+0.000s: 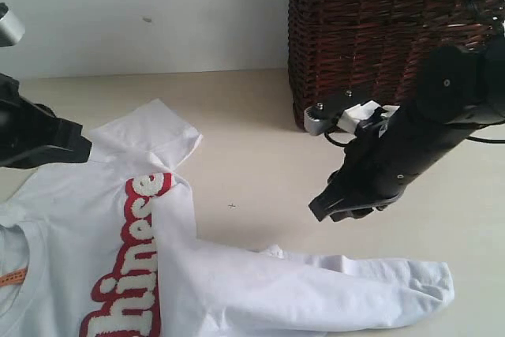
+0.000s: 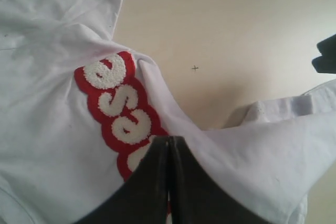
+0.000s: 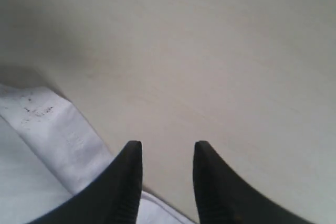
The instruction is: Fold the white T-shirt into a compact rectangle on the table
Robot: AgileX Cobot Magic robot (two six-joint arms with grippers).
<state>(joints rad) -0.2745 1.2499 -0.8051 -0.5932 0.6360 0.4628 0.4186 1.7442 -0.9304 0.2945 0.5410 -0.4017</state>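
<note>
The white T-shirt (image 1: 237,290) lies on the table (image 1: 245,116) at the front left, its red band of fuzzy white letters (image 1: 130,250) facing up. One part is folded across to the right and ends near the front right. My left gripper (image 1: 83,147) hovers at the shirt's far left part. In the left wrist view it (image 2: 169,139) is shut above the lettering (image 2: 118,106), with no cloth seen between the jaws. My right gripper (image 1: 327,209) hangs open just above the folded part; in the right wrist view it (image 3: 167,148) is empty, over bare table beside the shirt's edge (image 3: 52,124).
A tall dark brown wicker basket (image 1: 379,21) stands at the back right, close behind my right arm. An orange neck tag (image 1: 9,278) shows at the left edge. A pale wall runs along the back.
</note>
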